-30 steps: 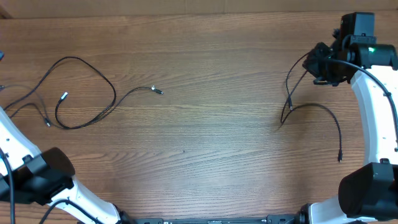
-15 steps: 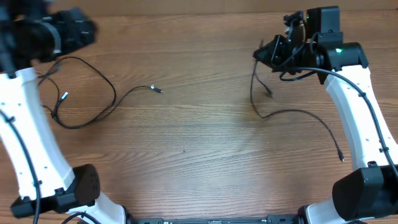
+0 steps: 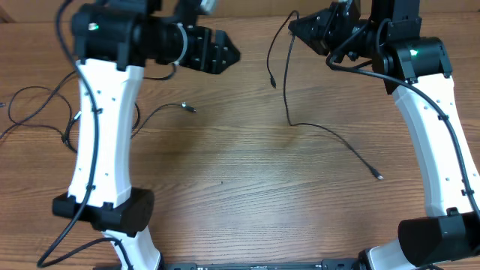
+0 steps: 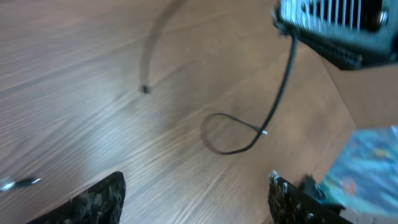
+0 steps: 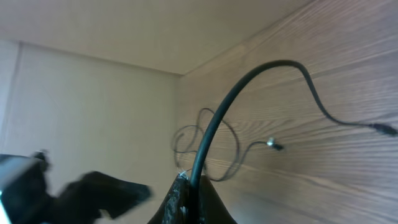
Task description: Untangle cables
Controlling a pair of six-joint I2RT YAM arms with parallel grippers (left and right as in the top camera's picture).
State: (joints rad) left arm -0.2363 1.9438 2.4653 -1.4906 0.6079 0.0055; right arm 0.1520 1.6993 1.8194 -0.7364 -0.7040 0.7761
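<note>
My right gripper (image 3: pixel 294 25) (image 5: pixel 194 186) is shut on a thin black cable (image 3: pixel 289 90) (image 5: pixel 249 81) and holds it above the back of the table. One end hangs free with its plug tip (image 3: pixel 272 84) in the air. The other run drops to the wood and trails right to a plug (image 3: pixel 379 178). More cables (image 3: pixel 22 105) lie looped at the far left, partly hidden by my left arm, with a silvery plug (image 3: pixel 187 109) pointing right. My left gripper (image 3: pixel 229 54) (image 4: pixel 196 199) is raised and open, holding nothing, facing the hanging cable (image 4: pixel 283 81).
The wooden table (image 3: pixel 225 195) fills the overhead view. My left arm's white link (image 3: pixel 101 127) stands over the left cable loop. My right arm (image 3: pixel 435 135) runs along the right side. A pale wall (image 5: pixel 93 37) borders the table's far edge.
My left arm swung up from the front left to the back middle. My right gripper carried its cable leftward and higher, dragging the trailing end left across the wood.
</note>
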